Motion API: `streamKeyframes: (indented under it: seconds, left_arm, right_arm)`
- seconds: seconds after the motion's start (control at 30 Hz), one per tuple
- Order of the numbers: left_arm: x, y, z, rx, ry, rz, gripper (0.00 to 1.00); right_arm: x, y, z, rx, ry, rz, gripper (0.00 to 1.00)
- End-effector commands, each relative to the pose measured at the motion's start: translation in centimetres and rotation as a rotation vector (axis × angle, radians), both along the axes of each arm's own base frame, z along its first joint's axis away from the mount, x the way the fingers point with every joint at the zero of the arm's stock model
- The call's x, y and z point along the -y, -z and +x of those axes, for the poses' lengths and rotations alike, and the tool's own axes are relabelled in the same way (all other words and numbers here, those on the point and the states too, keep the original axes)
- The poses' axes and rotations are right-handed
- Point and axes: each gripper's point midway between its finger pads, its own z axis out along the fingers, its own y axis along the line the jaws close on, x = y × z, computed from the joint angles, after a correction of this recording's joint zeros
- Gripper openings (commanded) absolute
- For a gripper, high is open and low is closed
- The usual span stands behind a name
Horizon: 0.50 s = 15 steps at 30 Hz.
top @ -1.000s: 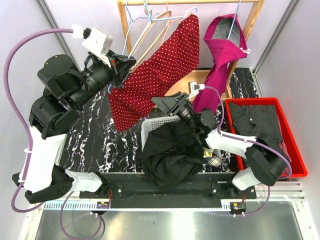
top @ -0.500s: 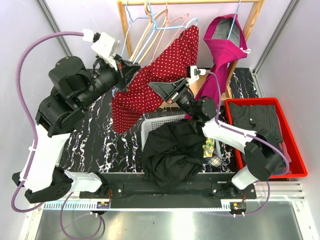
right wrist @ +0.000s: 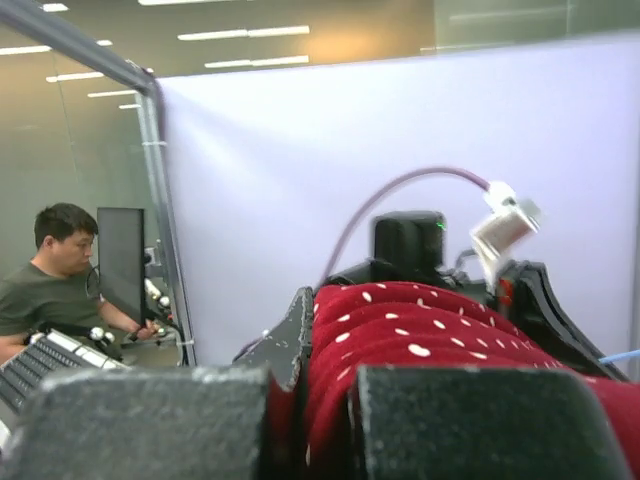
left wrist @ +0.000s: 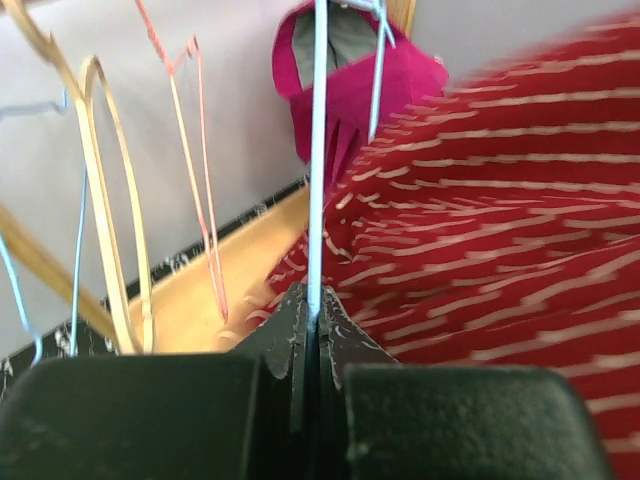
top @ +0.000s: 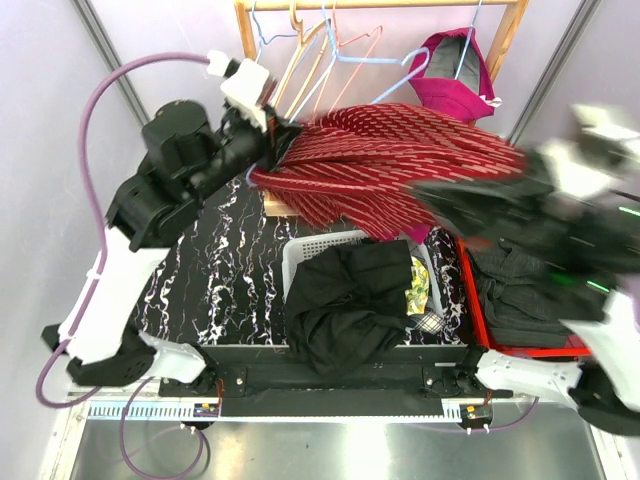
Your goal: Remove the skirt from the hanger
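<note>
The red, white-dotted skirt (top: 400,165) is stretched sideways between both arms, blurred by motion. My left gripper (top: 278,140) is shut on the thin blue wire of the hanger (left wrist: 317,150), with the skirt (left wrist: 500,200) bunched just right of the jaws (left wrist: 312,315). My right gripper (top: 428,195) is shut on a thick fold of the skirt (right wrist: 400,330), which fills the gap between its fingers (right wrist: 325,400). The right arm is a blur at the right edge of the top view.
A white basket (top: 300,250) under the skirt holds black clothing (top: 350,300). A red bin (top: 466,272) with dark cloth stands at the right. A magenta garment (top: 450,70) and several bare hangers (top: 300,60) hang from the wooden rack (top: 400,5).
The right gripper has closed on the skirt and swung fast to the right, pulling the cloth taut. The left arm has sunk a little with the hanger.
</note>
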Motion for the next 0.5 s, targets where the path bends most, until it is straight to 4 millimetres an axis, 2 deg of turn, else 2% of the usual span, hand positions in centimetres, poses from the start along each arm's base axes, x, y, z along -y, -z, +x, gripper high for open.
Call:
streamKeyframes:
  seconds: [0.0,0.1,0.13,0.17,0.23,0.27,0.37,0.47]
  left_arm:
    - [0.5,-1.7,3.7,0.073,-0.096,0.001,0.0]
    - [1.1,-2.0,4.8,0.073,-0.108,0.006,0.0]
    - [1.7,-1.2,6.0,0.055,-0.124,0.023,0.0]
    - [1.8,-1.9,6.2,0.068,-0.13,0.011,0.0]
    - [2.8,-1.2,7.5,0.057,-0.135,0.026,0.0]
    - [3.0,-1.7,7.8,0.067,-0.137,0.016,0.0]
    - [4.1,-1.7,9.3,0.073,-0.145,0.005,0.0]
    - [5.1,-1.6,11.1,0.087,-0.161,-0.004,0.0]
  right_arm:
    - [4.0,0.7,-1.9,0.063,0.116,-0.091,0.0]
    - [5.0,2.1,-2.0,0.02,0.134,-0.104,0.0]
    - [5.1,2.5,-1.9,0.006,0.139,-0.105,0.0]
    - [4.6,3.8,-1.5,-0.03,0.13,-0.129,0.0]
    - [4.2,5.0,-1.1,-0.065,0.132,-0.156,0.0]
    - [3.4,6.4,-0.4,-0.1,0.133,-0.197,0.0]
    - [1.8,8.8,0.8,-0.159,0.132,-0.272,0.0]
    - [0.8,10.1,1.6,-0.189,0.128,-0.31,0.0]
